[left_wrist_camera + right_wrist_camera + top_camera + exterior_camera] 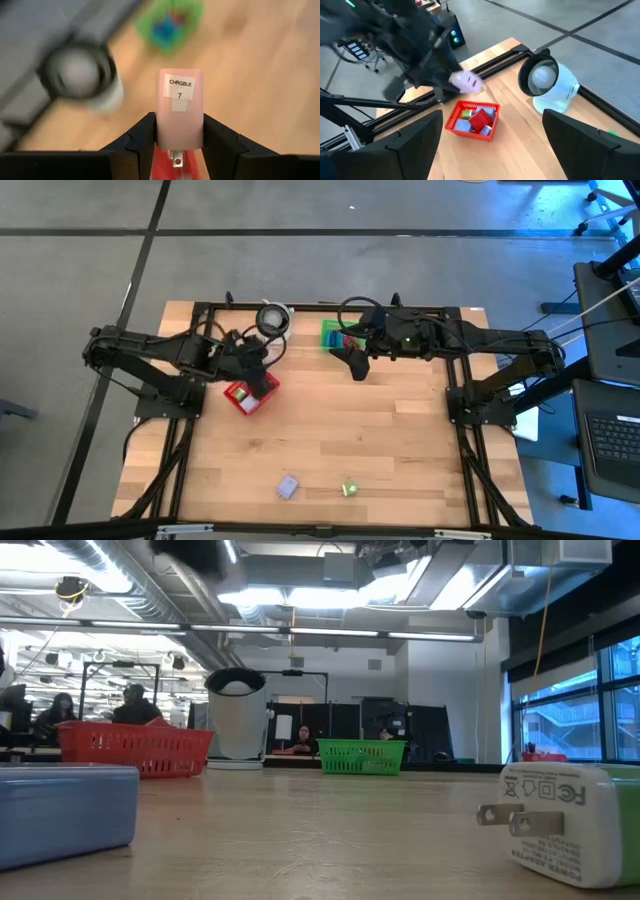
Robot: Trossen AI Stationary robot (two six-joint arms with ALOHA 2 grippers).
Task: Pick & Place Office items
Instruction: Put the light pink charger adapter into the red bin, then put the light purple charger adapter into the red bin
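Observation:
My left gripper is shut on a pale pink charger block labelled "CHRGBLK 7", and hovers over the red mesh basket, which holds red, blue and lavender pieces. My right gripper is open and touches nothing, next to the green basket with blue and red pieces inside. A lavender-blue block and a white-green charger lie flat near the table's near edge. My left gripper pinches the pink charger block between its two fingers, on the two opposite sides near its plug end, where a metal prong shows. The labelled face points toward the wrist camera. The block is lifted clear, above the red basket.
A white round device with a dark ring stands at the far edge between the two baskets. The black frame rails run along the table's sides. Bare wood spans the middle. People sit in the room beyond the table.

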